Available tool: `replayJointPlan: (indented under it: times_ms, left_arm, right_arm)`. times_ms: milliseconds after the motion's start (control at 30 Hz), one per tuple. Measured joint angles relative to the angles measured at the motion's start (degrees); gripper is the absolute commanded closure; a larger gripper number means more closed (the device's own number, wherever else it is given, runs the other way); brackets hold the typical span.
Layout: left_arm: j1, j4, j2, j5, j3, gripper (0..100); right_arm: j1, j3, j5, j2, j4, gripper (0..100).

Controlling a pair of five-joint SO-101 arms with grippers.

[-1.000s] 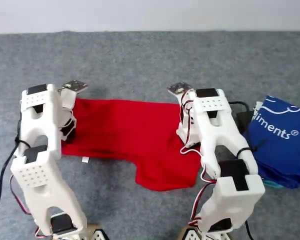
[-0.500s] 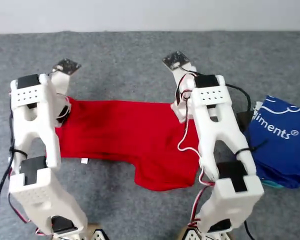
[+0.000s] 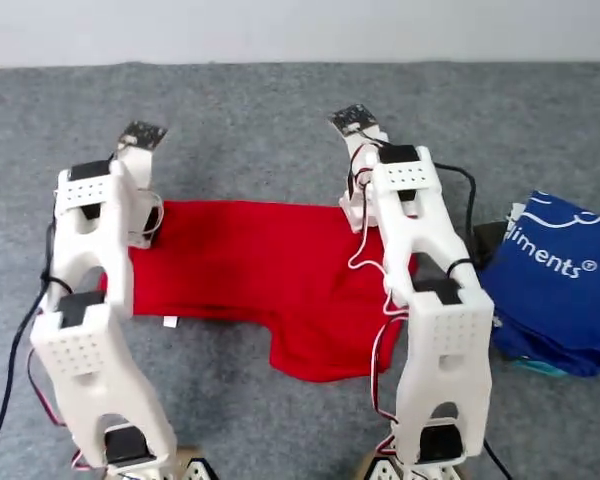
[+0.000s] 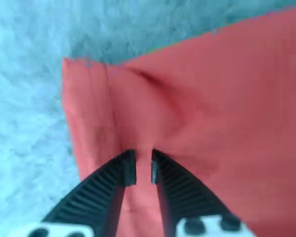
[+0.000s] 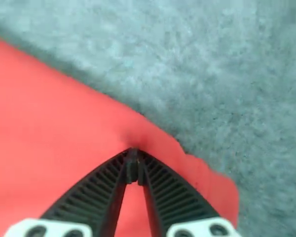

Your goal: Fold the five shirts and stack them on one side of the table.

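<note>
A red shirt lies spread on the grey table between my two arms, with one lobe hanging toward the front. My left gripper sits near the shirt's far left corner, its fingers nearly together with red cloth beneath them. My right gripper is shut on the red shirt close to its far right edge, and the cloth puckers at the tips. In the high view the left arm and right arm cover both gripper tips.
A stack of folded blue shirts lies at the table's right side, close to the right arm. A small white tag pokes out at the red shirt's near left edge. Bare grey table stretches behind the shirt.
The left arm rose slightly, the right arm lowered, and both pushed back, then the left arm shifted right and the right arm slightly left. The shirt's outline has barely changed.
</note>
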Motion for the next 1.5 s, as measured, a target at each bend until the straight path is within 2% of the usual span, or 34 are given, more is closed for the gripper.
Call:
replayJointPlan:
  times_ms: [300, 467, 600, 867, 1033, 1267, 1367, 1500]
  left_arm:
    - [-5.8, 4.5, 2.5, 0.7, -7.6, 93]
    - [-4.7, 11.8, 2.5, 1.1, -16.4, 93]
    - [-2.9, 14.1, 2.5, 3.5, -25.6, 93]
    - [0.6, 13.3, 14.9, 5.8, -34.8, 93]
    - [-0.8, 13.5, 24.3, 5.8, -42.9, 93]
    - [-7.3, 21.4, 31.3, 6.0, -57.8, 93]
    - [-7.2, 25.3, 32.0, 5.8, -64.4, 93]
    - [-7.1, 25.8, 31.4, 5.8, -69.2, 93]
  right_arm:
    - [2.5, -11.7, -0.1, 5.8, 11.6, 99.0]
    - [2.9, -19.3, -0.1, 5.8, 16.6, 99.0]
    - [1.0, -26.6, -0.1, 6.4, 20.8, 99.0]
    - [-0.8, -28.7, -0.1, 11.9, 21.9, 99.0]
    - [0.0, -28.8, -0.1, 16.2, 21.9, 99.0]
    - [1.8, -29.0, 0.0, 16.8, 21.9, 99.0]
    - [1.8, -29.5, 0.0, 16.8, 23.0, 99.0]
    - [1.5, -35.2, -0.1, 16.9, 28.1, 99.0]
